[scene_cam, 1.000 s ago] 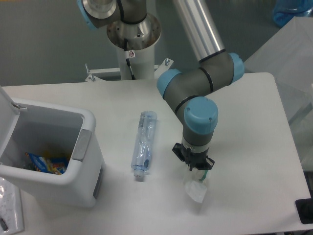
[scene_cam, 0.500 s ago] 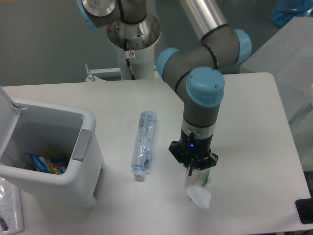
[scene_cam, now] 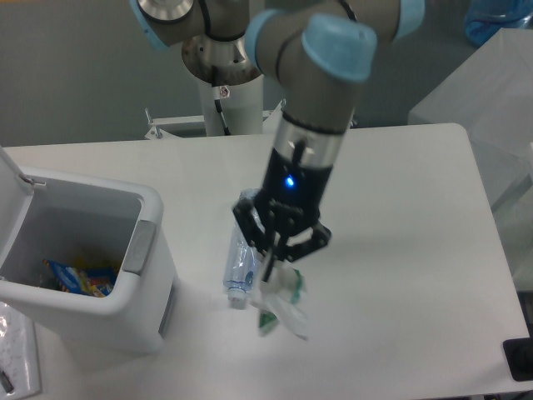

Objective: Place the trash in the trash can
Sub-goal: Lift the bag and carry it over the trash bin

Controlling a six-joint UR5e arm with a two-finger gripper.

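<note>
Right of the trash can (scene_cam: 100, 275), the gripper (scene_cam: 279, 265) hangs above the table (scene_cam: 416, 208), clenched on the crumpled wrapper (scene_cam: 281, 307), which dangles below the fingertips clear of the surface. The step in hand appears to be the carry of this first piece; the next move calls for travel toward the trash can and release over its open mouth, the lid (scene_cam: 12, 179) standing raised on its far side. The bottle (scene_cam: 243, 254) lies flat on the table between the trash can and the gripper, its long axis running near-to-far, white cap toward the near edge.
</note>
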